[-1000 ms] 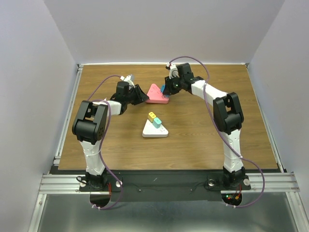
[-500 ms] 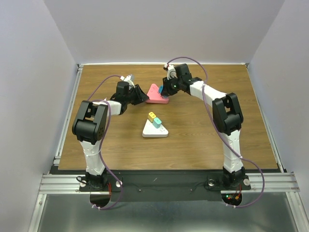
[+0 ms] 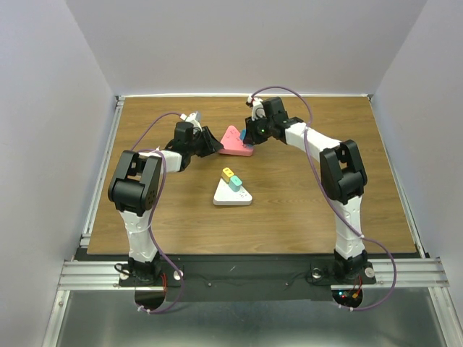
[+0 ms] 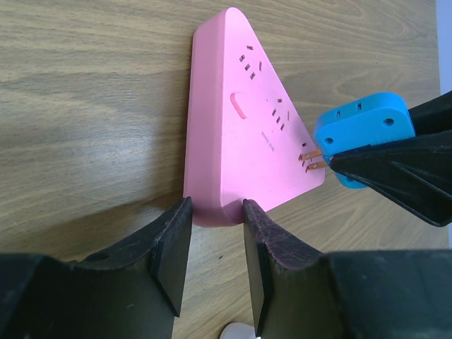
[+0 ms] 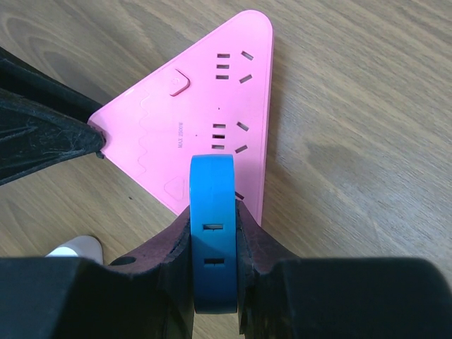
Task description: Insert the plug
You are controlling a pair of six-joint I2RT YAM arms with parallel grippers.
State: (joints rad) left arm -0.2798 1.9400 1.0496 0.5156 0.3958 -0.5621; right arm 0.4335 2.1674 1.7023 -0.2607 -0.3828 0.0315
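Observation:
A pink triangular power strip (image 3: 235, 141) lies flat at the back middle of the wooden table. My left gripper (image 4: 215, 219) is part open around its near corner, one finger on each side. My right gripper (image 5: 212, 205) is shut on a blue plug (image 5: 212, 233), held on edge over the strip's right corner. In the left wrist view the blue plug (image 4: 364, 131) points its two metal prongs (image 4: 311, 159) at the outermost socket slots, and their tips touch the pink strip's face (image 4: 233, 141). How deep the prongs sit I cannot tell.
A white triangular power strip (image 3: 233, 194) lies in the middle of the table with a yellow plug (image 3: 228, 173) and a teal plug (image 3: 234, 181) in it. A metal rail (image 3: 101, 181) runs along the table's left edge. Walls close in the back and sides.
My right gripper has shifted slightly, bringing the blue plug closer onto the pink strip. The left arm and the strip have not moved.

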